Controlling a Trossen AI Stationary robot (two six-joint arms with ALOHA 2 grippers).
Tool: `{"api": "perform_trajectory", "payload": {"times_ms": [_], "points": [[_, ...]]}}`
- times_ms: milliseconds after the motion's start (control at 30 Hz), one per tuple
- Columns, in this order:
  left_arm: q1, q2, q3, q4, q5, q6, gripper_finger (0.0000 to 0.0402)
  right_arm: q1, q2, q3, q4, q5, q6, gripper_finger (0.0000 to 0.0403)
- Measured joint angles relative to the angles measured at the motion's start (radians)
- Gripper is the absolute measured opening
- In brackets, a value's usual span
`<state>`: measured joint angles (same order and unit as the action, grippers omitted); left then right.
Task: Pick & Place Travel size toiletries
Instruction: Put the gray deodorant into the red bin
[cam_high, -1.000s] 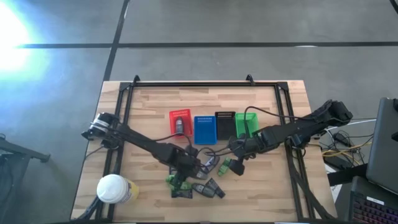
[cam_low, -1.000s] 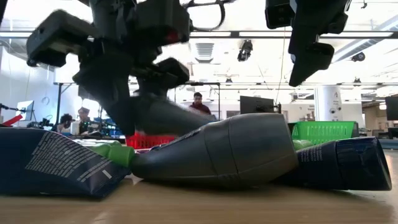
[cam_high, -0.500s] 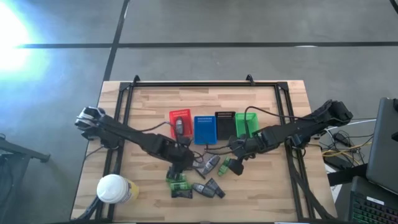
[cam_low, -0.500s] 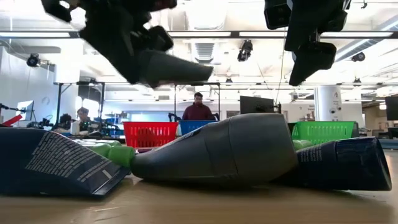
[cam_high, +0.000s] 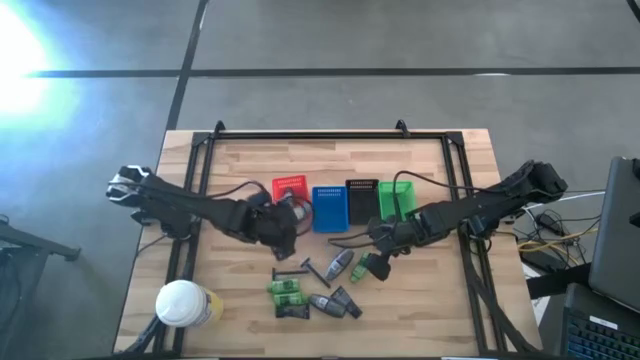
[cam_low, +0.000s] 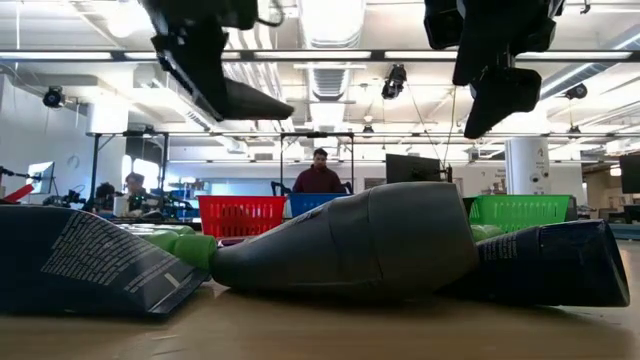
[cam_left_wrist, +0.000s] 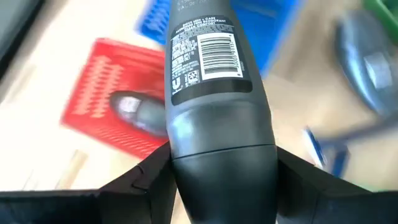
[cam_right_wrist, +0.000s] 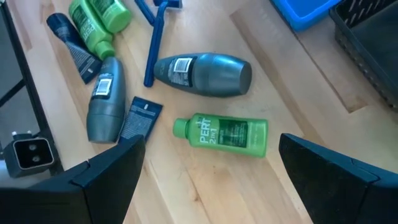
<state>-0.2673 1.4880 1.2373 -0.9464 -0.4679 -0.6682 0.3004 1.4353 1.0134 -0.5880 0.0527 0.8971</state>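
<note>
My left gripper (cam_high: 283, 218) is shut on a grey oval mini bottle (cam_left_wrist: 211, 74) and hovers just near of the red basket (cam_high: 290, 184), where another grey bottle (cam_left_wrist: 140, 115) lies. The other toiletries lie on the table: two grey bottles (cam_right_wrist: 202, 74), a green bottle (cam_right_wrist: 222, 134), blue razors (cam_right_wrist: 152, 46), green items (cam_high: 287, 291) and dark packets (cam_high: 335, 303). My right gripper (cam_right_wrist: 211, 180) is open and hangs above the green bottle. My left gripper pinches the grey bottle between its two fingers at the wide cap end (cam_left_wrist: 221, 146). The labelled end (cam_left_wrist: 208, 50) sticks out past the fingertips. The bottle is lifted clear of the table, and in the low view it slants slightly downward (cam_low: 250, 100).
Blue (cam_high: 329, 207), black (cam_high: 361, 199) and green (cam_high: 396, 198) baskets stand in a row right of the red one. A large white-lidded container (cam_high: 183, 303) stands at the near left corner. In the low view, a person stands in the room beyond the table.
My left gripper has risen from the pile with the grey bottle and moved toward the far edge, to just near of the red basket. The bottle has been lifted clear of the table. The right arm has kept still.
</note>
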Motion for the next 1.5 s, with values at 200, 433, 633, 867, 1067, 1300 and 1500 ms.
{"api": "perform_trajectory", "payload": {"times_ms": [200, 433, 633, 867, 1067, 1300, 1500], "points": [[0.053, -0.008, 0.0, -0.014, -0.117, -0.251, 0.0204, 0.001, 0.0, 0.0, 0.002, 0.01, 0.062, 0.0368], [0.155, 0.005, -0.038, 0.1, -0.086, -0.201, 0.0204, 0.0, 0.0, 0.0, 0.045, 0.032, 0.078, 0.0368], [0.239, 0.005, -0.116, 0.212, 0.014, -0.177, 0.0204, -0.002, 0.0, 0.002, 0.131, 0.048, 0.069, 0.0368], [0.295, 0.003, -0.143, 0.25, 0.09, 0.148, 0.0204, 0.008, 0.0, 0.007, 0.157, 0.047, 0.121, 0.0368], [0.319, 0.001, -0.127, 0.15, 0.105, 0.602, 0.0204, 0.007, 0.0, 0.007, 0.157, 0.053, 0.121, 0.0368], [0.412, -0.019, -0.143, 0.088, 0.233, 0.184, 0.0204, 0.007, 0.0, 0.007, 0.157, 0.055, 0.124, 0.0368], [0.408, -0.021, -0.177, 0.272, 0.3, -0.054, 0.0203, 0.007, 0.0, 0.006, 0.154, 0.055, 0.117, 0.0368]]}}
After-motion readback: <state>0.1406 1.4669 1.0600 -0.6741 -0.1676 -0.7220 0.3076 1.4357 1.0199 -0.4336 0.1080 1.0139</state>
